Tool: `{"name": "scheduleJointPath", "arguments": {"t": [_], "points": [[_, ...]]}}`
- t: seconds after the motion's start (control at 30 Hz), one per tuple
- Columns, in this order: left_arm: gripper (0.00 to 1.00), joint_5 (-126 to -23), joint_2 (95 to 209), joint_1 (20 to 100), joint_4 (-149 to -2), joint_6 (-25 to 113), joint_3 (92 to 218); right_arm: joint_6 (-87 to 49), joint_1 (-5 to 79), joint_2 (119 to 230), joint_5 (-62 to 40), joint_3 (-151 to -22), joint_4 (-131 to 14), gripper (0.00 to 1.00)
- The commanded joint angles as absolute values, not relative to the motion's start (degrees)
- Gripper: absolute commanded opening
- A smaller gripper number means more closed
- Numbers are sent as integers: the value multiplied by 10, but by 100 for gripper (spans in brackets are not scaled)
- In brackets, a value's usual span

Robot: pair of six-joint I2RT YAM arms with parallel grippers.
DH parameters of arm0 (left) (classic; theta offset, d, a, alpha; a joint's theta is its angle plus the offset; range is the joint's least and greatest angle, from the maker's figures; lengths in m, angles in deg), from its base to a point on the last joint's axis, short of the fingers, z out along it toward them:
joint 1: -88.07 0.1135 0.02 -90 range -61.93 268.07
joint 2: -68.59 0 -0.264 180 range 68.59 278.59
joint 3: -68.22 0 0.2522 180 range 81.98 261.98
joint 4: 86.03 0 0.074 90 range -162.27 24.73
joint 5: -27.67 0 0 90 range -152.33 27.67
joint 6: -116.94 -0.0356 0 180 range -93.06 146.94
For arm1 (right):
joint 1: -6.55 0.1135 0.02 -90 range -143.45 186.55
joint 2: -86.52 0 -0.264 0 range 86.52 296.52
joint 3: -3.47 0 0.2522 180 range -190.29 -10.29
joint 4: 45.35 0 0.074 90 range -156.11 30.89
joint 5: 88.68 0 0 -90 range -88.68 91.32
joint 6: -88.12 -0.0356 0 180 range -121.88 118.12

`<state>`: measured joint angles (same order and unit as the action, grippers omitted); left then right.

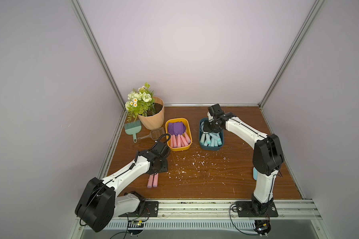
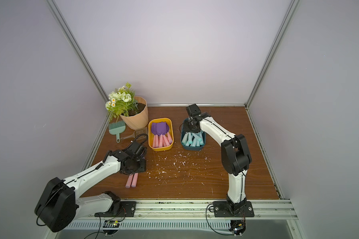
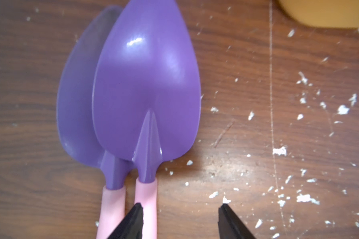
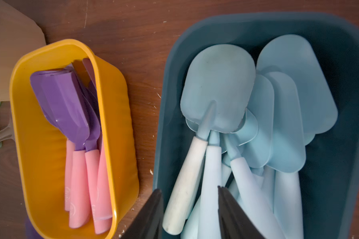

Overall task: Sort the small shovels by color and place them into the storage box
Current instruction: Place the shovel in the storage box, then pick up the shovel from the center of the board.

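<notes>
two purple shovels ahead of left gripper, blades pointing away, jaws spread, fingertip over a pink handle, right gripper spread, empty, above blue shovels

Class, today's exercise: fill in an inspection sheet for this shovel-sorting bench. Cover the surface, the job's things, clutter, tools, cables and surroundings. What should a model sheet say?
Surface: wooden table, littered with white flecks.
Job's things: purple shovels in the yellow box; blue shovels in the teal box; two loose purple shovels lying on the table.
Clutter: flower pot, green brush and brown scoop, grouped at the far left corner.
Grippers: left tool open over the loose shovels' handles; right tool open above the teal box.
Cables: black cable looping at the left wrist; loose loops by the bases.
Surroundings: plain pale walls, aluminium frame.
</notes>
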<state>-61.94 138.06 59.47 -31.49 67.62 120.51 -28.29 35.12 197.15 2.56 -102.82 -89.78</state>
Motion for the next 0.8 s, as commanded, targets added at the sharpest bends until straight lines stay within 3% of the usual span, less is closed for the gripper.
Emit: {"name": "scheduleJointPath", "arguments": {"t": [0.0,0.27,0.5,0.53,0.6,0.67,0.77], "points": [[60,-608,1363,588,-268,710,1186,-293,350,1943,22,-1008,-891,47],[58,-631,1387,575,-279,728,1169,-284,350,1936,21,-1010,-906,47],[46,-659,1414,569,-315,727,1154,-284,350,1936,18,-1025,-919,47],[44,-662,1418,568,-322,727,1151,-285,350,1935,18,-1023,-920,47],[19,-668,1428,567,-339,724,1145,-288,350,1934,19,-1021,-921,47],[7,-671,1435,566,-349,718,1144,-292,351,1935,18,-1019,-923,47],[1,-672,1430,563,-351,706,1153,-296,351,1942,10,-1025,-927,47]]}}
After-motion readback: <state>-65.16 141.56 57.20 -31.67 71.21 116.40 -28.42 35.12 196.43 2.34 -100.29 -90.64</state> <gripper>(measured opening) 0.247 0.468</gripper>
